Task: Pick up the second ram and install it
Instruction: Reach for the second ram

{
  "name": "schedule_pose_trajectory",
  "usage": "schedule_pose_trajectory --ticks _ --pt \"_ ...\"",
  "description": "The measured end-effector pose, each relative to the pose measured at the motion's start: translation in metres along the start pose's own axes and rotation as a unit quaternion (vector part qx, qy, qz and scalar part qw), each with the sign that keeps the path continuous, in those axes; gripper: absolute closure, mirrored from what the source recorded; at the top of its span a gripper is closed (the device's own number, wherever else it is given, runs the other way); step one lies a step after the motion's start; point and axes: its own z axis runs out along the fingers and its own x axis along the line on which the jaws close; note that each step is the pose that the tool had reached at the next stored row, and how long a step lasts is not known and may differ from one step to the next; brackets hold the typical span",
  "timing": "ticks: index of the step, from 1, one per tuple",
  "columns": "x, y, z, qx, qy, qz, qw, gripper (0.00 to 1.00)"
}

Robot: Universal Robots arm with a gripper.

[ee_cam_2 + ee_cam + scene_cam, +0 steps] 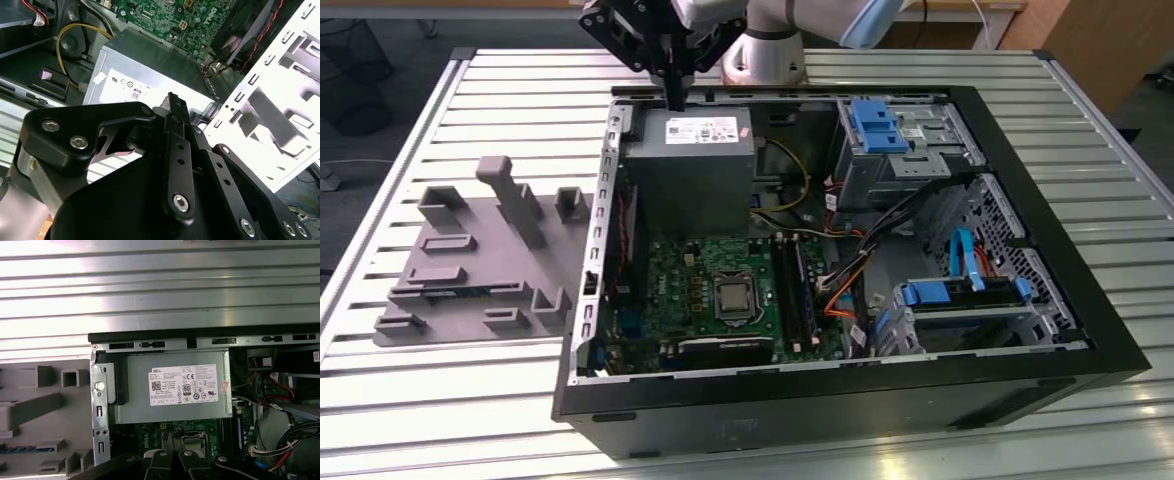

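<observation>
The second ram (460,292) is a thin blue-green stick lying in a slot of the grey holder block (480,260), at the exterior view's left of the open computer case (854,400). In the first wrist view the second ram (22,448) shows as a blue strip in the holder block (45,405). My gripper (676,98) hangs over the case's far edge, just above the grey power supply (691,150). Its fingers are shut with nothing between them. Both wrist views show the gripper (174,102) (172,437) above the power supply (172,387). The ram is well apart from it.
The green motherboard (707,280) with its black memory slots (790,285) lies low in the case. Drive bays with blue clips (881,125) and coloured cables (854,270) fill the exterior view's right side. A case fan (245,30) sits by the perforated wall. The slatted metal table (454,400) surrounds everything.
</observation>
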Motion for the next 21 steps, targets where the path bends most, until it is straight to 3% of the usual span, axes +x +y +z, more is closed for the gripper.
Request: schedule_pose_trajectory --ticks 21 --pt "0.0206 -0.0016 -0.0005 0.0000 0.0000 0.000 1.0000 0.89"
